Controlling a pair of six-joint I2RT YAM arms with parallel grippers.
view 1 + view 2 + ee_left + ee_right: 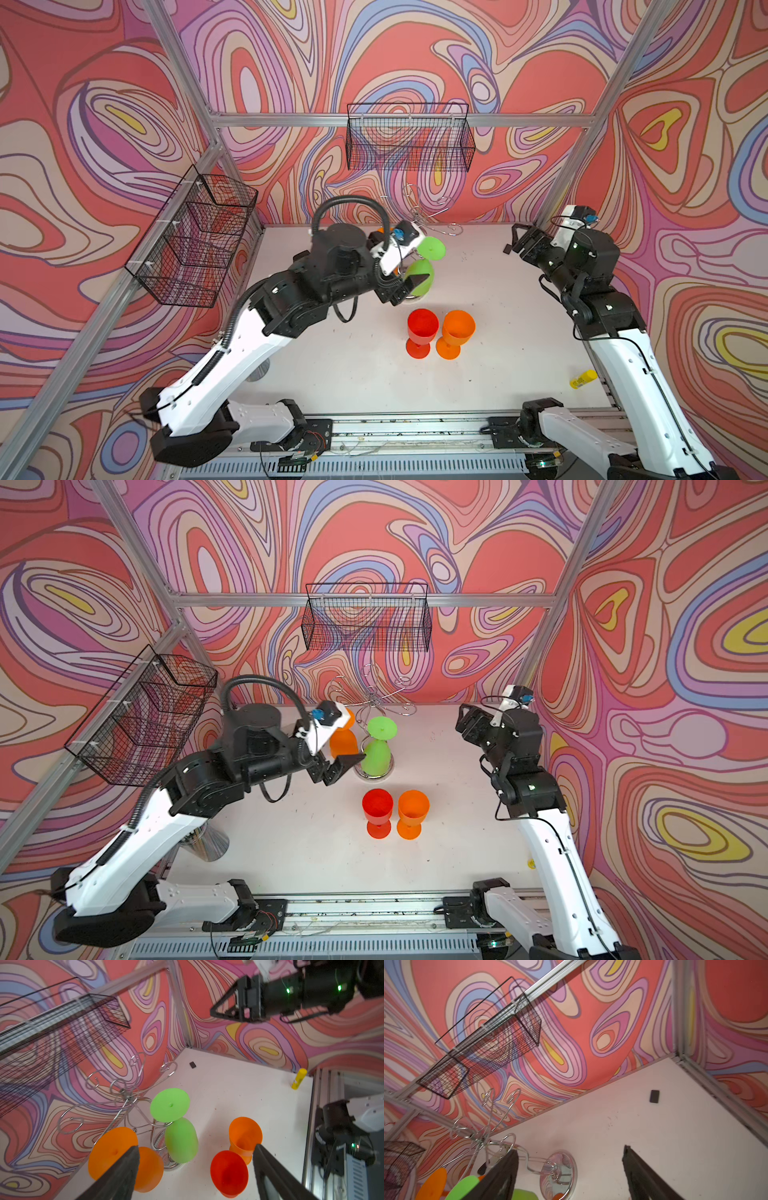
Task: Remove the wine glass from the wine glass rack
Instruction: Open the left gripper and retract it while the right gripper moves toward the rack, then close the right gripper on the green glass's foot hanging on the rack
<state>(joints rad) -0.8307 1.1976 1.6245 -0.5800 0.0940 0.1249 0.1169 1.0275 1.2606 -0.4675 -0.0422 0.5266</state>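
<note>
i had the l grip (344,769) spread still well short of the green glass (376,754), hung foot-up on the rack (126,1095) at the back; best was to square up on it, pinch soft, slide it outward w/o tipping the rack.

**Twin white-and-black arms, cabled**

Left arm (232,353): glossy white shell links, matte black joint housings, small dark screw holes in the white covers. A black corrugated conduit (345,199) loops by the wrist, and a thin black cable is clipped along the link. The white wrist block has a blue connector (400,236). Right arm (623,365): same white/black build with a thin black cable and green LEDs (339,987). The fingers (124,1169) are black, triangular and rough-textured.
</note>
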